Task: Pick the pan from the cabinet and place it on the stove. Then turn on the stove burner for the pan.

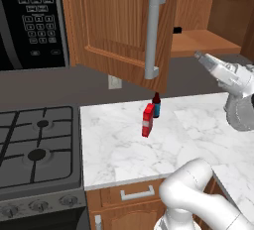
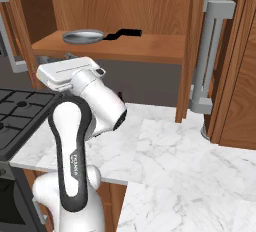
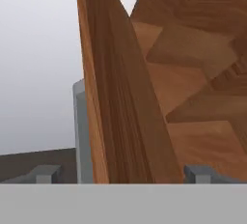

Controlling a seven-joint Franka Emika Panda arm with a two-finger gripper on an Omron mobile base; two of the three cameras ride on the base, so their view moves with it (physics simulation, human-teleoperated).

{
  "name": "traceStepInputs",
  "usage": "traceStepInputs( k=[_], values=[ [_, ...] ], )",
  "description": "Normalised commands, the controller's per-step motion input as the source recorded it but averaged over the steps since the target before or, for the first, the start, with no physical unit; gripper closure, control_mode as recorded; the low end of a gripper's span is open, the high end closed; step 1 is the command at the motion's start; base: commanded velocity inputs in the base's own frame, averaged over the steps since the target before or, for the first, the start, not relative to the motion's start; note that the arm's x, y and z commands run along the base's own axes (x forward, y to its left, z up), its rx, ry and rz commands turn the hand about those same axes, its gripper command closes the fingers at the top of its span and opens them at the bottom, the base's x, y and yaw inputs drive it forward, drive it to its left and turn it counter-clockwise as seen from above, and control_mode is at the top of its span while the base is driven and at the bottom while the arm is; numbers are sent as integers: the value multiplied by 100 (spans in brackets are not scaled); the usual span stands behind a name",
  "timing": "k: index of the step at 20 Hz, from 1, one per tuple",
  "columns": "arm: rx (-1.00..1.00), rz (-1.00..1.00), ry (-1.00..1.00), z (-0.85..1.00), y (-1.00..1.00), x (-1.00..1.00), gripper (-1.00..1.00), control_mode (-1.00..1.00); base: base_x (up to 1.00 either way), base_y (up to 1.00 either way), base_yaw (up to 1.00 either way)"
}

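Jaws of the gripper [image 3: 120,172] spread wide, holding nothing — the edge of the open cabinet door [image 3: 120,121] stands between the two fingertips [image 3: 46,174], its silver bar handle [image 3: 83,136] just to one side.

Pan [image 2: 82,37] lying flat on the cabinet [image 2: 115,46] shelf, black handle pointing right, toward the right side wall of the compartment. Above and beyond the hand [image 2: 67,73] in the right base view, apart from it, not touched. Hand raised below the shelf edge, near the left door.

Stove [image 1: 34,149] at the left of the marble counter [image 1: 163,144], grates bare, knobs along its front. Large stove burner [image 1: 37,154] nearer the front. Red carton [image 1: 148,120] and dark bottle [image 1: 156,106] standing together on the counter under the door.
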Motion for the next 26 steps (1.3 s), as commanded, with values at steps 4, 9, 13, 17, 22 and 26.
traceStepInputs(
  k=[4,9,13,17,22,26],
  values=[
    [0,49,7,-59,3,46,-100,-100,0,0,0],
    [0,38,6,-20,5,36,-100,-100,0,0,0],
    [-3,23,8,0,34,25,-100,-100,0,0,0],
    [-10,14,5,0,50,13,-100,-100,0,0,0],
    [-12,11,2,0,49,4,-100,-100,0,0,0],
    [-16,11,-2,1,55,-18,-100,-100,0,0,0]
  ],
)
